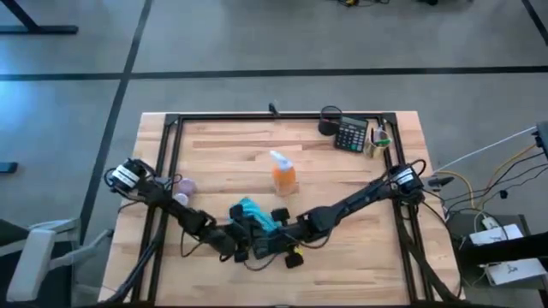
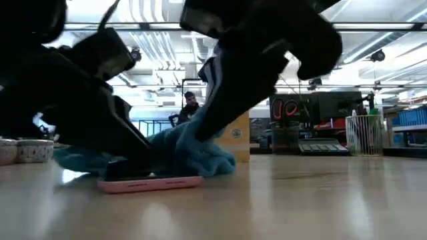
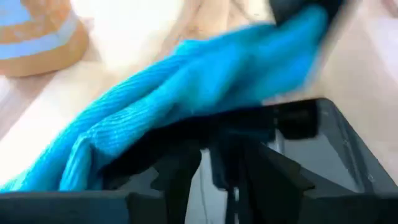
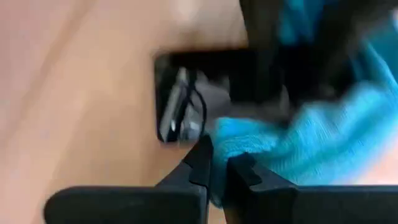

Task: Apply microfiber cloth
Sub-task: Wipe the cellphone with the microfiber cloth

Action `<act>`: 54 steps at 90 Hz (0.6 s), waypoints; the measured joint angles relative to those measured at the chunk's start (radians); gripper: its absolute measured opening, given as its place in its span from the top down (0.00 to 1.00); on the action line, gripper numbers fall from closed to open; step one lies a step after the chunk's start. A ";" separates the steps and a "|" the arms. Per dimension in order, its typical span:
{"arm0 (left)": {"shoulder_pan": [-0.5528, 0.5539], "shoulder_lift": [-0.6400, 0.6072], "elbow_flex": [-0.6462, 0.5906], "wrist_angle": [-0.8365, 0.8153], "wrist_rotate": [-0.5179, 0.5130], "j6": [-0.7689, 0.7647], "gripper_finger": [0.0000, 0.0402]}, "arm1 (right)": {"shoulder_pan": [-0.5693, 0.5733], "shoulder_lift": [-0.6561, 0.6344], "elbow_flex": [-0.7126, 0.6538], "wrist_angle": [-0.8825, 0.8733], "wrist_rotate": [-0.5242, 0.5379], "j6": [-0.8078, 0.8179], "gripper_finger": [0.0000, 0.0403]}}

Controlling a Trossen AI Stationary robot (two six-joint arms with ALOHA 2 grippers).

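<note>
The cloth (image 1: pixel 255 214) lies bunched over the phone (image 2: pixel 150 183) at the bench's (image 1: pixel 342 257) near middle, the right pincer (image 4: pixel 216 163) pressed together on its edge, the left pincer (image 3: pixel 205 163) nearly closed on the phone, in front of the bottle (image 1: pixel 283 174).

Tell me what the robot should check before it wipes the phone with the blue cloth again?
1. Cloth lies on the phone: ok.
2. Right gripper is pinching the cloth: ok.
3. Left gripper is holding the phone steady: cannot tell.
4. Phone lies flat on the table: ok.
5. Spray bottle stands away from the wiping: ok.
</note>
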 joint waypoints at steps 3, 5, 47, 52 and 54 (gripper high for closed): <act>0.005 -0.003 0.000 -0.004 0.002 0.004 0.68 | 0.002 0.012 -0.004 0.030 -0.005 -0.001 1.00; 0.008 -0.006 0.000 -0.007 0.004 0.005 0.68 | 0.003 0.022 -0.005 0.053 -0.008 -0.001 1.00; 0.018 -0.134 -0.009 -0.099 -0.014 0.095 0.73 | -0.064 0.175 -0.006 0.464 -0.192 0.002 1.00; 0.013 -0.185 -0.008 -0.185 0.023 0.071 0.73 | -0.077 0.176 -0.006 0.461 -0.201 0.007 1.00; 0.009 -0.204 -0.008 -0.223 0.050 0.053 0.73 | -0.081 0.176 -0.008 0.462 -0.202 0.007 1.00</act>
